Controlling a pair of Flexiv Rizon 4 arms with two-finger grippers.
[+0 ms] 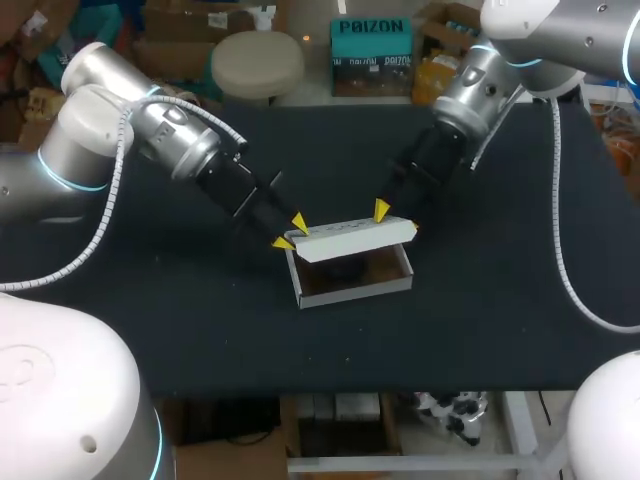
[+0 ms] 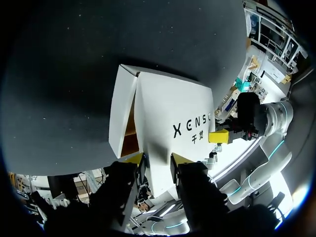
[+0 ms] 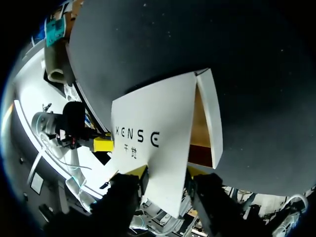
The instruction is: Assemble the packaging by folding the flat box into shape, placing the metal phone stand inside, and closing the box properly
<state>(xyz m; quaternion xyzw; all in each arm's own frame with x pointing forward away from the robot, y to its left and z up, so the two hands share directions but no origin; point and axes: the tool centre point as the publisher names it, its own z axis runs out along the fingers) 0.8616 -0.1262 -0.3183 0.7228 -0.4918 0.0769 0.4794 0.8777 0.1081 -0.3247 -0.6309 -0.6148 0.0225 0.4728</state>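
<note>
A white cardboard box (image 1: pixel 352 283) with a brown inside stands in the middle of the table. Its lid (image 1: pixel 350 238) is raised and slants over the opening. My left gripper (image 1: pixel 290 231) is shut on the lid's left end, my right gripper (image 1: pixel 397 218) on its right end. In the left wrist view the lid (image 2: pixel 168 123) runs out from between my fingers (image 2: pixel 134 159). The right wrist view shows the lid (image 3: pixel 153 133) the same way, held between that gripper's fingers (image 3: pixel 138 171). A dark shape (image 1: pixel 345 268) lies inside the box, mostly hidden under the lid.
The black table (image 1: pixel 500 300) is bare around the box. My two arms come in from the back left and back right and meet over the box. The table's front edge (image 1: pixel 350 390) lies well in front of it.
</note>
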